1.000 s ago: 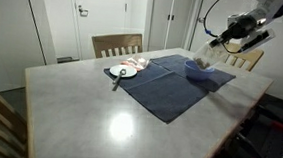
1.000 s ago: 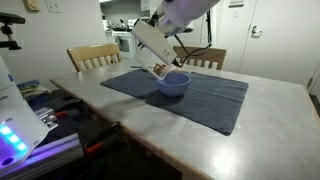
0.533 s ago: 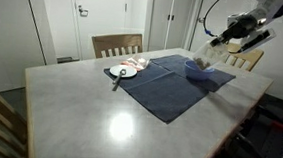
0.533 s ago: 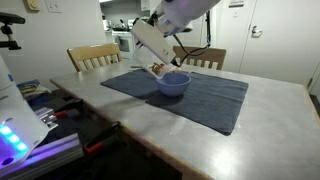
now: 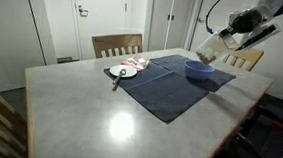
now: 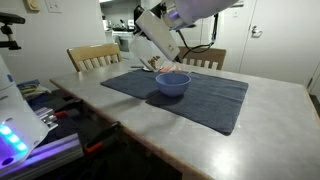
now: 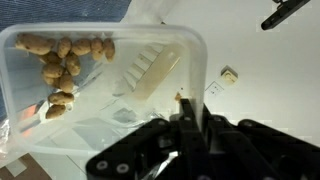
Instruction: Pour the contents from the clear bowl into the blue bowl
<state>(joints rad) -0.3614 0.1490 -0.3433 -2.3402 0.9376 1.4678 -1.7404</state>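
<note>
The clear bowl fills the left of the wrist view, with brown nut-like pieces gathered in one corner. My gripper is shut on its rim. In both exterior views the gripper holds the clear bowl tilted in the air, just above and beside the blue bowl. The blue bowl stands on a dark blue mat. What lies inside the blue bowl cannot be seen.
A white round plate with a dark utensil and a reddish plastic packet lie at the mat's far end. Wooden chairs stand round the grey table. The table edge lies close behind the blue bowl.
My gripper has lifted the clear bowl up and a little away from the blue bowl's rim. The blue bowl has not moved.
</note>
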